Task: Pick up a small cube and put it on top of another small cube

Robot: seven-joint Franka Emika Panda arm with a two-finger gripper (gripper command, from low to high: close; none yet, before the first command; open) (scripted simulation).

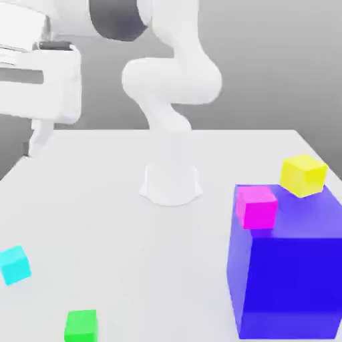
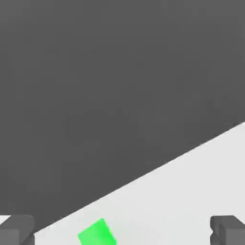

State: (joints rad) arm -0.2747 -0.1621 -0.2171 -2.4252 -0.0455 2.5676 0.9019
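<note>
The small cyan cube point(image 1: 14, 264) rests on the white table point(image 1: 133, 254) near the exterior view's left edge. A small green cube point(image 1: 81, 325) lies in front of it, to its right, and the green cube point(image 2: 97, 233) also appears in the hand view between the two dark fingertips point(image 2: 17, 230). My gripper point(image 1: 37, 139) hangs high over the table's far left corner, well above and away from the cyan cube. Its fingers stand wide apart and open, with nothing between them.
A big blue cube point(image 1: 294, 280) fills the exterior view's right front. A magenta cube point(image 1: 256, 206) sits on its top near corner. A yellow cube point(image 1: 304, 175) is at its far edge. The arm's white base point(image 1: 171, 184) stands mid-table.
</note>
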